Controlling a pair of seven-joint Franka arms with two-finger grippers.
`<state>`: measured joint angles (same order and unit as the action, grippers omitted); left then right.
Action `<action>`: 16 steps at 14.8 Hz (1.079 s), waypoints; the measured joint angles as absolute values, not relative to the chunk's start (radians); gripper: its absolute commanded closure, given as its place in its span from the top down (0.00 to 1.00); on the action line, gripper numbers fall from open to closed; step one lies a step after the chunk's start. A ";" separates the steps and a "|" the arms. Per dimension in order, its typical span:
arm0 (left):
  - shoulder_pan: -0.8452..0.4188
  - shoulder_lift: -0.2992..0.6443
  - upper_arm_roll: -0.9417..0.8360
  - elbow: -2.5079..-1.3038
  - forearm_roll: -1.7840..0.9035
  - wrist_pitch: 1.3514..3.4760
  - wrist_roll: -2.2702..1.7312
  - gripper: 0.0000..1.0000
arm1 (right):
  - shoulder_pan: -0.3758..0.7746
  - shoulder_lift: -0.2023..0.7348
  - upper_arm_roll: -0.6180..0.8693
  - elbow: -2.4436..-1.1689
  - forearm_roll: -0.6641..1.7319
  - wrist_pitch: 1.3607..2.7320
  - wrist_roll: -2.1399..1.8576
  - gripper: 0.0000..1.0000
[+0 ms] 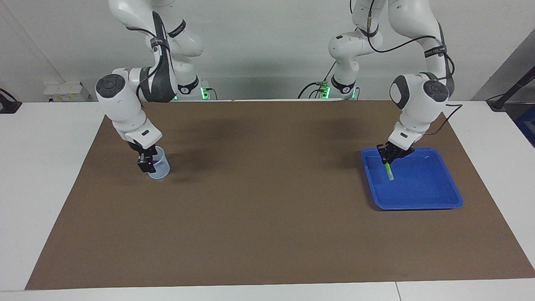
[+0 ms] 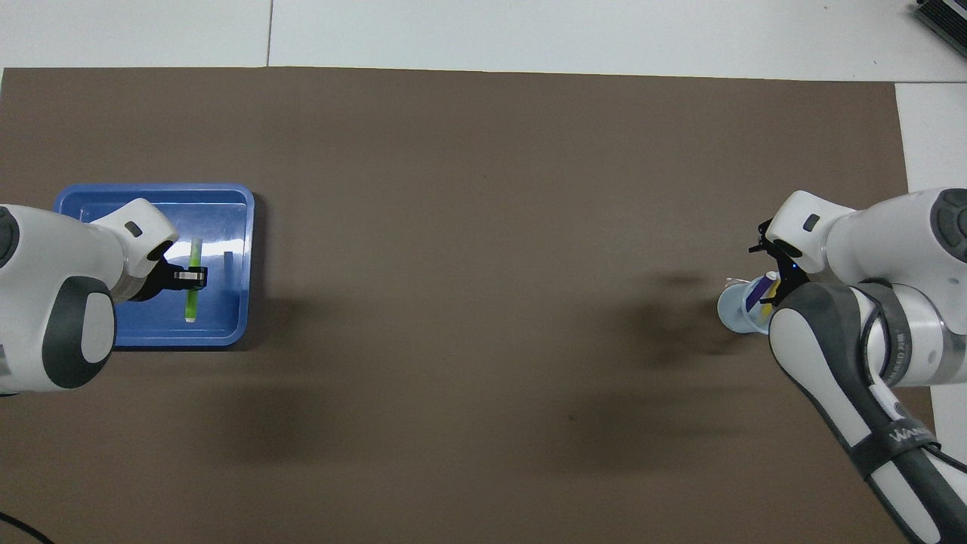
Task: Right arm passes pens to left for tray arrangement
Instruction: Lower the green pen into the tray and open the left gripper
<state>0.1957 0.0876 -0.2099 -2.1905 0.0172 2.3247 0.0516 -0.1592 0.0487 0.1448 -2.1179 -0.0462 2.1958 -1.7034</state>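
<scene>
L gripper (image 1: 388, 158), fingers clamped on green pen (image 1: 389, 171), hangs over blue tray (image 1: 434, 196) at L arm's end of table. R gripper (image 1: 146, 163) dips at pale cup (image 1: 161, 169) w/ purple pen (image 2: 754, 295) and yellow pen (image 2: 770, 296); jaws open.

Plain white wall (image 1: 267, 46) above a white table (image 1: 46, 167) under a brown mat (image 1: 267, 217), evenly lit.

Green pen (image 1: 389, 171) tilted over blue tray (image 1: 434, 196).
</scene>
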 measured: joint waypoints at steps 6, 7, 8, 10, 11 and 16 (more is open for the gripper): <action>0.212 0.179 -0.209 -2.190 0.041 2.418 0.052 0.00 | -0.161 0.049 0.145 -2.124 -0.046 2.196 -1.717 0.75; 0.214 0.188 -0.210 -2.190 0.042 2.428 0.052 0.00 | -0.161 0.049 0.145 -2.127 -0.046 2.196 -1.717 0.75; 0.216 0.188 -0.210 -2.191 0.042 2.439 0.052 0.00 | -0.162 0.049 0.145 -2.130 -0.046 2.196 -1.717 0.75; 0.217 0.188 -0.210 -2.194 0.042 2.446 0.052 0.56 | -0.162 0.049 0.145 -2.134 -0.046 2.196 -1.717 0.75; 0.218 0.190 -0.210 -2.197 0.042 2.448 0.052 0.60 | -0.162 0.049 0.145 -2.135 -0.046 2.196 -1.717 0.75; 0.225 0.197 -0.210 -2.205 0.046 2.459 0.052 0.61 | -0.179 0.049 0.144 -2.136 -0.046 2.196 -1.718 0.75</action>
